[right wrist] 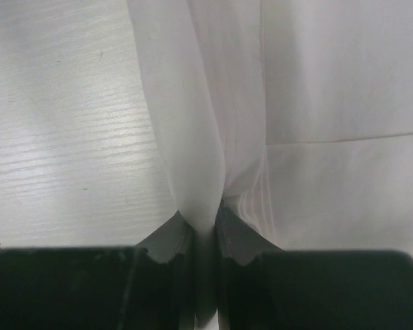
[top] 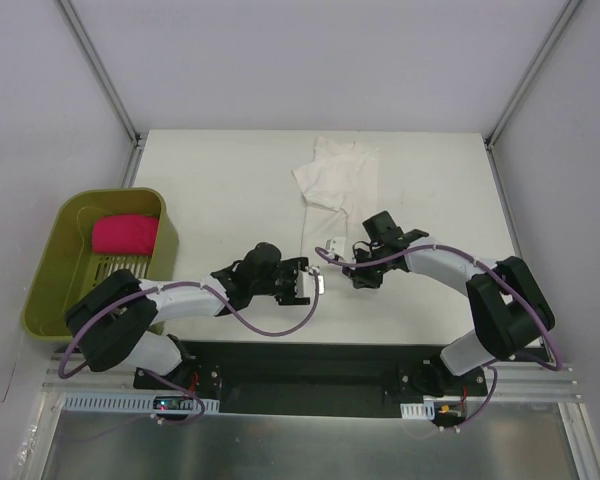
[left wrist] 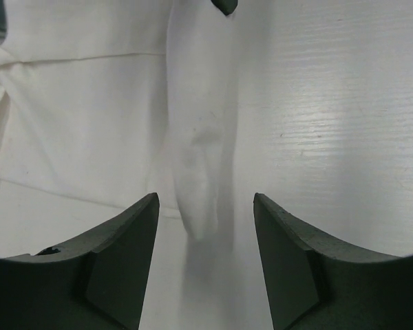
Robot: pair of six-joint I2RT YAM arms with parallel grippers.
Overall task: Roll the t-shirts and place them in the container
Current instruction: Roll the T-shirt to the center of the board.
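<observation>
The white t-shirt [top: 336, 182] lies on the surface [top: 210, 190], toward its far middle, with a narrow gathered fold reaching to the near side. The right hand [right wrist: 205, 230] is clenched on that fold. The left hand [left wrist: 206, 254] is released, with the fold's end between its fingertips and touching neither. The pink rolled bundle [top: 125, 234] sits in the green basket [top: 48, 270] at the left.

Counter [top: 210, 190]: flat shirt [top: 338, 180] lying upper centre of frame. Bin [top: 52, 285] at counter's left edge, rolled shirt [top: 125, 235] inside it.
</observation>
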